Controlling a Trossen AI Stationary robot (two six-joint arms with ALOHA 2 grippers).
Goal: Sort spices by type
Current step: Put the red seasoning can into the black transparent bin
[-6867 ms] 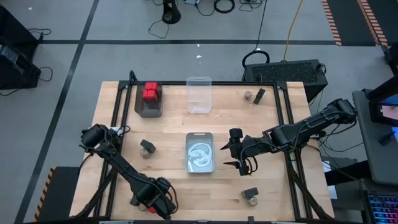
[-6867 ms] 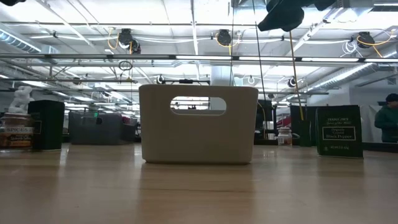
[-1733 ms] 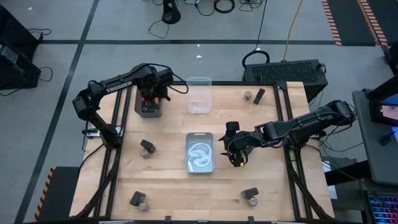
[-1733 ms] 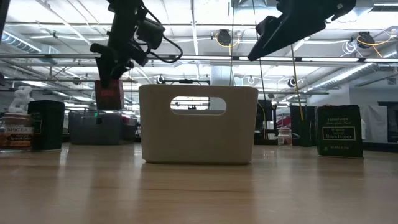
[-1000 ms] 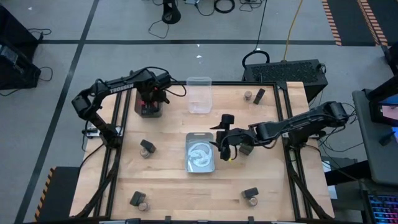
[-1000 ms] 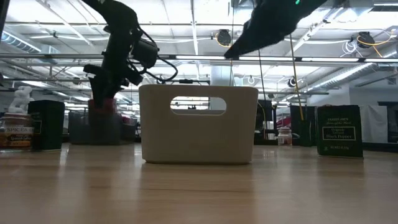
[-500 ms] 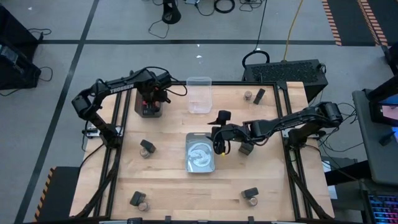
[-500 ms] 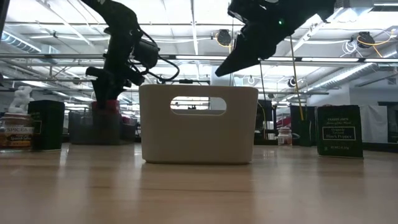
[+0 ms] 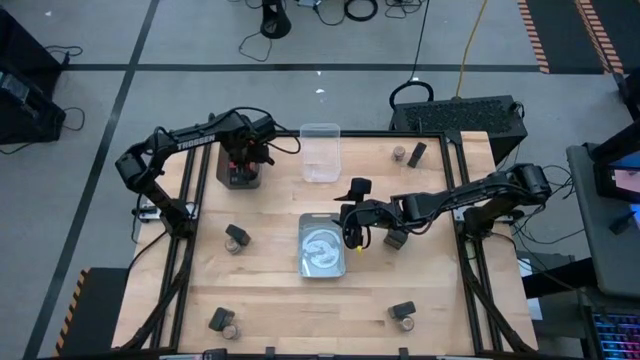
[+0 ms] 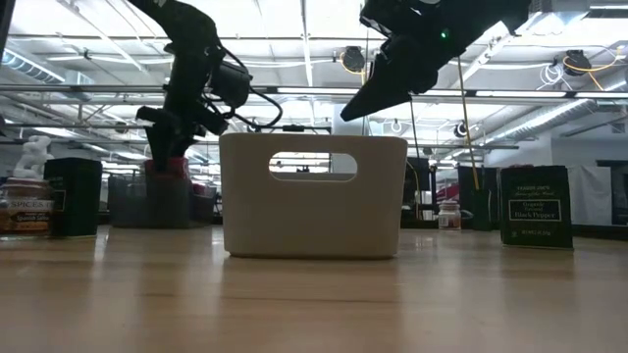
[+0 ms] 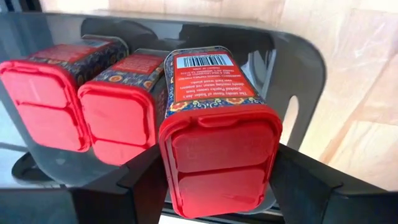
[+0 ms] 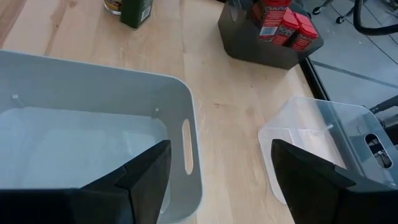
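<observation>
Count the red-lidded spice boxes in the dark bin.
3. All stand side by side in the dark bin: far red box, middle red box, and nearest red box between the left gripper fingers. Others may be hidden.

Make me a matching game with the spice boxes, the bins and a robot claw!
Things:
1 red-lidded spice boxes
2 clear plastic bin
3 white handled bin
4 right gripper

Places:
a middle of the table
b open, up in the air
c inside the dark grey tub
d far edge of the table

Pairs: 1-c, 2-d, 3-a, 4-b
</observation>
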